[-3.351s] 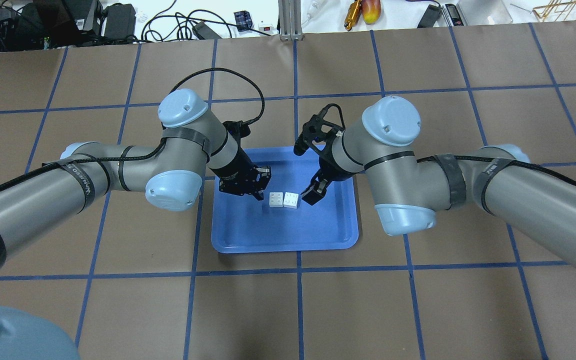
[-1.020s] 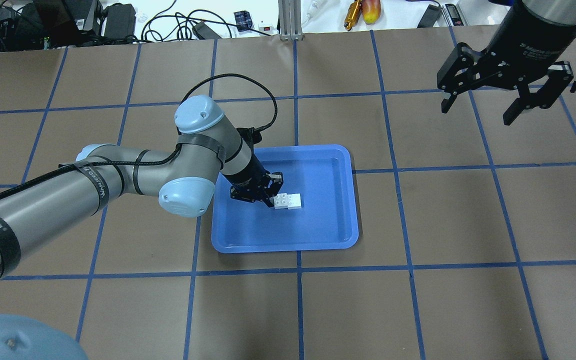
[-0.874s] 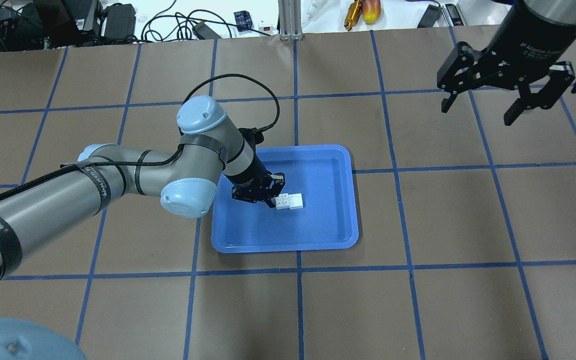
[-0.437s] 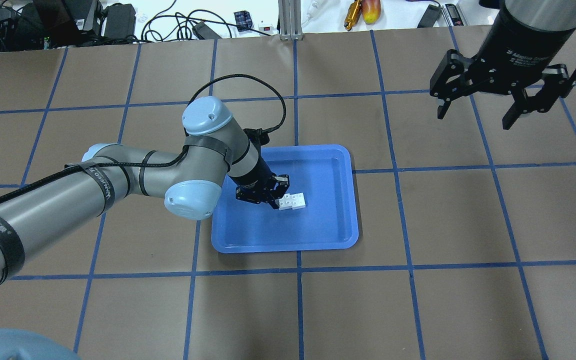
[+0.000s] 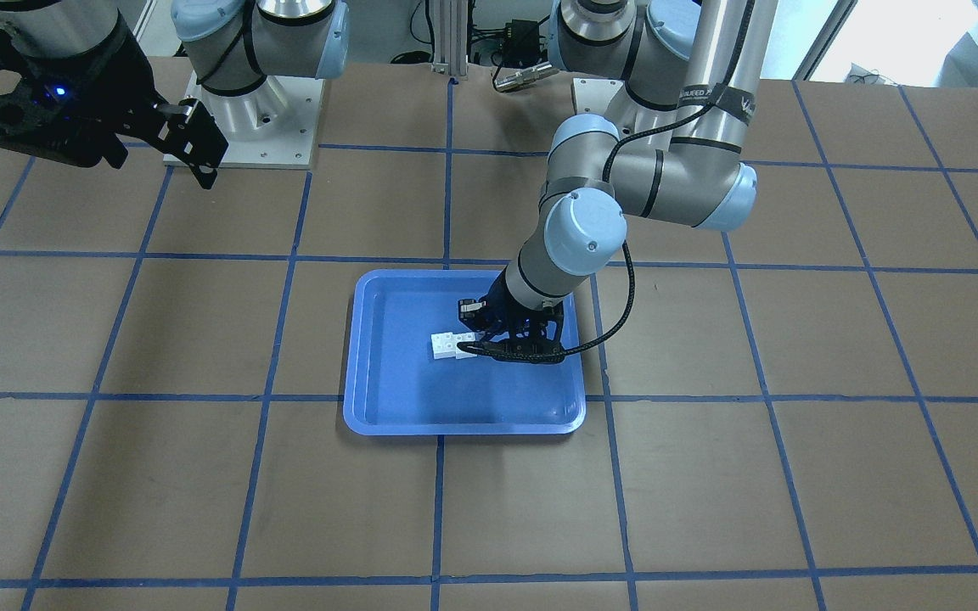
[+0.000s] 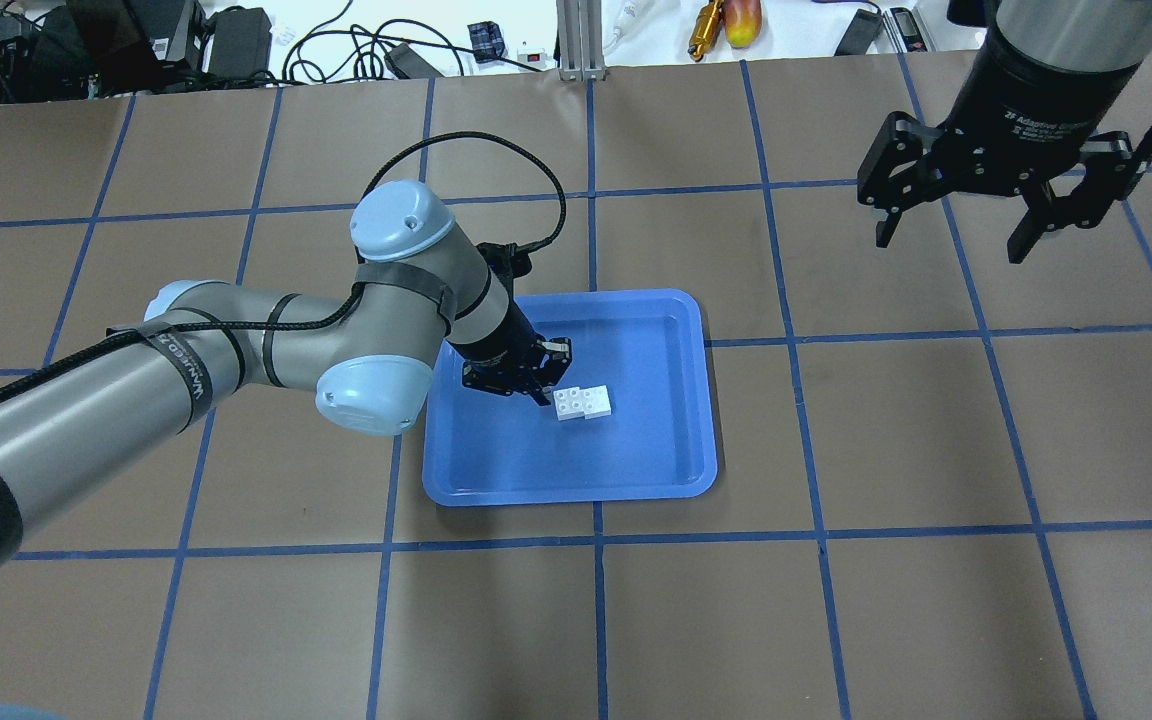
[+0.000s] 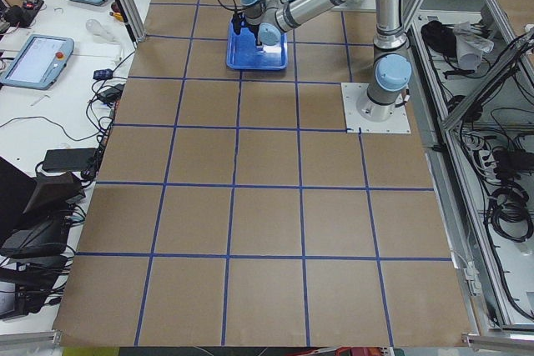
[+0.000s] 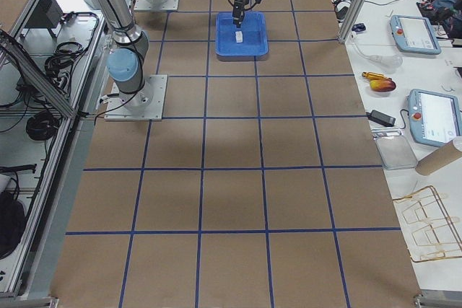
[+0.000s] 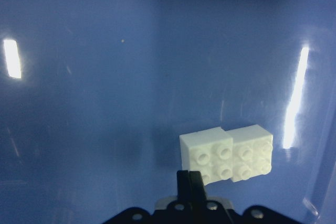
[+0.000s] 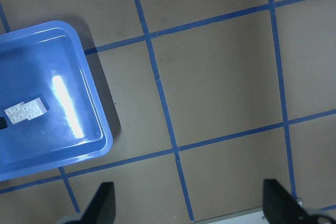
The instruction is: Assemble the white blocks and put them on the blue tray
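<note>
overhead exterior: right claw farther back

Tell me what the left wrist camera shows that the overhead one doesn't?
Only the left wrist view shows studs on the white blocks close up, one block offset from the other. Only the overhead view shows the whole blue tray and the open right pincer far off. Both show the blocks in the tray beside the left pincer.

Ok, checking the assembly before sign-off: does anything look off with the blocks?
The two white blocks lie side by side on the blue tray, all eight studs showing and slightly out of line, so they look unstacked.
</note>
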